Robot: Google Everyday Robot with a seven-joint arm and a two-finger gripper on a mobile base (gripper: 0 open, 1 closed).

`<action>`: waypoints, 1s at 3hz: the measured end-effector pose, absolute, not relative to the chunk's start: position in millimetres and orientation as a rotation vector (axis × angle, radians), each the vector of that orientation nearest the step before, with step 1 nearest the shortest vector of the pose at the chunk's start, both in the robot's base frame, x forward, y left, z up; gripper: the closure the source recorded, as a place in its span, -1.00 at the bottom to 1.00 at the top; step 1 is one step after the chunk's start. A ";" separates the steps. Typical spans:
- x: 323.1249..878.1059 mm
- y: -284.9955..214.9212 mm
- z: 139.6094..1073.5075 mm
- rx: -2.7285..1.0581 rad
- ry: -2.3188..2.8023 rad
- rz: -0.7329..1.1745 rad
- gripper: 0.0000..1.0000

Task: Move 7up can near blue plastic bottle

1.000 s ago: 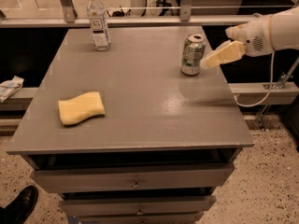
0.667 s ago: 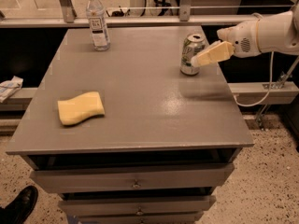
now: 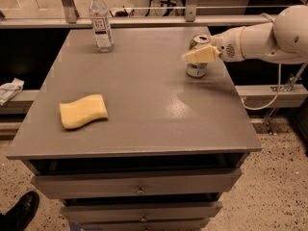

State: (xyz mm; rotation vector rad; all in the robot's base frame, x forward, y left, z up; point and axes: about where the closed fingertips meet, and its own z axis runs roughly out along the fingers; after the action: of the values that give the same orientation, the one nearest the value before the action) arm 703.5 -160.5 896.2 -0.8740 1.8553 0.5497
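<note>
The 7up can [image 3: 197,70] stands upright on the grey table [image 3: 144,119], near its right edge at the back. My gripper [image 3: 196,55] comes in from the right on a white arm and is at the can, its cream-coloured end crossing the can's front at mid height. The can's silver top [image 3: 200,38] shows above it. The blue plastic bottle [image 3: 101,23], clear with a white cap and a white-and-blue label, stands upright at the table's back left, far from the can.
A yellow sponge [image 3: 83,111] lies on the table's left front part. A rail [image 3: 144,20] runs behind the table. Drawers [image 3: 139,189] sit below the front edge. A black shoe [image 3: 19,211] is on the floor at bottom left.
My gripper has moved left and in from beside the can until it overlaps the can's front. The can, bottle and sponge have not moved.
</note>
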 end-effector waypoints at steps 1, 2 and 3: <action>710.3 -154.5 912.5 -0.847 1.806 0.544 0.19; 710.4 -148.8 948.3 -0.830 1.727 0.548 0.65; 710.7 -145.5 950.3 -0.831 1.720 0.553 1.00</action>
State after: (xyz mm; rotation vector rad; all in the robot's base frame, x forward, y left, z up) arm 710.7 -145.5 950.3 -0.8314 1.7202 0.5531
